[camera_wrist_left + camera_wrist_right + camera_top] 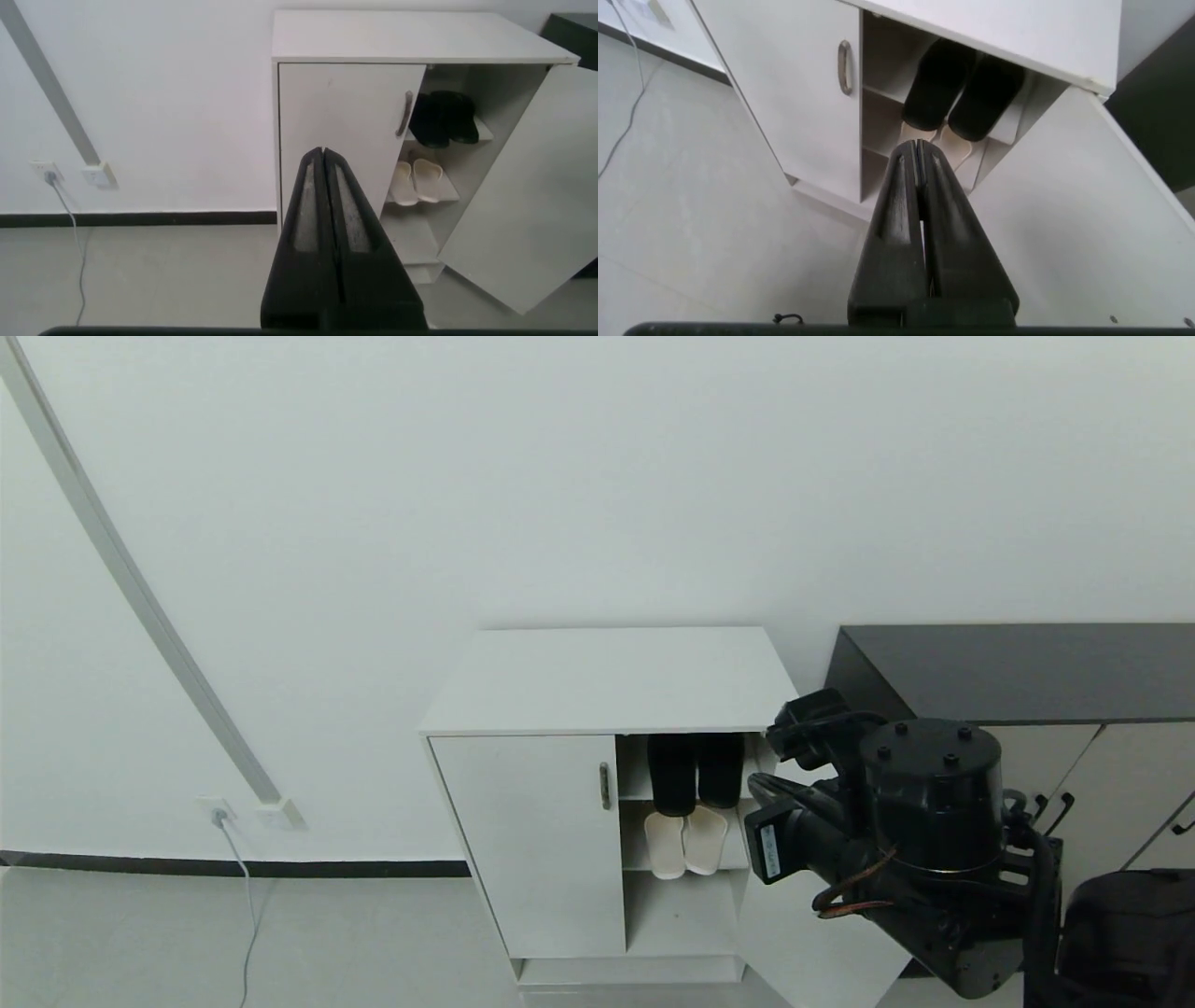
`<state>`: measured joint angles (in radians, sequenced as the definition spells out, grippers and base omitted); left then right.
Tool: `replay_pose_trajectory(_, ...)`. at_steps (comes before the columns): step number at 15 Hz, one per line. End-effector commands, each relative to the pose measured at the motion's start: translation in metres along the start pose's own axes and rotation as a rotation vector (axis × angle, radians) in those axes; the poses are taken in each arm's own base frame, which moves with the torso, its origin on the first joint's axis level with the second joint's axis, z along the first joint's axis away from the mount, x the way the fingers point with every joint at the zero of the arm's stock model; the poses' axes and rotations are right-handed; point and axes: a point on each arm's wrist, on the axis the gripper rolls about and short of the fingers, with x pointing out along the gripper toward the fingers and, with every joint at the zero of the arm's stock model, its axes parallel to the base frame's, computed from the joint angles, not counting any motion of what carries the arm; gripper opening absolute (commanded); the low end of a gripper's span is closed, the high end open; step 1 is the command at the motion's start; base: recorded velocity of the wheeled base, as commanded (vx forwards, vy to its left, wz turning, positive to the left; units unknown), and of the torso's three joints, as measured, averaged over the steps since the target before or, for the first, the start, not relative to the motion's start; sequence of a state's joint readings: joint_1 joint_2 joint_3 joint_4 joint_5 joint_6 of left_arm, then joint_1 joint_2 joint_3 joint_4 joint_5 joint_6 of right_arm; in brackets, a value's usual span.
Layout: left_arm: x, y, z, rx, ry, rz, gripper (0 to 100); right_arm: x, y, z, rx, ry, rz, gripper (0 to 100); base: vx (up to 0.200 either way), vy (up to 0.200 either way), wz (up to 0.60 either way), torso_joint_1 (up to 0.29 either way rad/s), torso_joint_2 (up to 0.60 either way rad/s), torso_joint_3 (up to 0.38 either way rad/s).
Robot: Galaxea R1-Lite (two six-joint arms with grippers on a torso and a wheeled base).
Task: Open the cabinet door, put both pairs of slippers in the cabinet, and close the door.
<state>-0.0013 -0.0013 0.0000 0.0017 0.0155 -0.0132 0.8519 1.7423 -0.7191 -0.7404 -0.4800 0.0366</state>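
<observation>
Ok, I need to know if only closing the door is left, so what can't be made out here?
1. Inside the white cabinet's left half: the closed left door hides it in every view.
2. Pair of white slippers, right wrist view: the right gripper's shut fingers cover most of them.
3. Outer face of the open right door: turned away in all views.

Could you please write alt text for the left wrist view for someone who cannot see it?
A white cabinet stands against the wall with one door swung open and the other closed; a black pair of slippers lies on its upper shelf and a white pair on the shelf below. The left gripper, fingers shut and empty, is in the foreground.
</observation>
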Motion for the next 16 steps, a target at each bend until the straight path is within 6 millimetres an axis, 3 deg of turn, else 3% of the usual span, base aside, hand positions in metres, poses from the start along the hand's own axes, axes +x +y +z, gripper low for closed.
replay_pose_trajectory(1,0.0001,0.0000,0.0000,-0.001,0.001,0.000,0,0.0008,-0.0009,-0.0007,0.000,0.003,-0.004,0,0.000,0.000,0.00,0.027,-0.05,-0.027)
replay_pose_trajectory(13,0.0001,0.0000,0.0000,-0.001,0.001,0.001,0,0.0032,-0.0019,-0.0035,-0.003,0.014,0.008,0,0.000,0.000,0.00,0.000,0.00,0.000)
replay_pose_trajectory(16,0.0001,0.0000,0.0000,-0.001,0.001,0.001,0,0.0031,-0.0019,-0.0039,-0.004,0.015,0.010,0,0.000,0.000,-0.60,0.002,0.00,0.002)
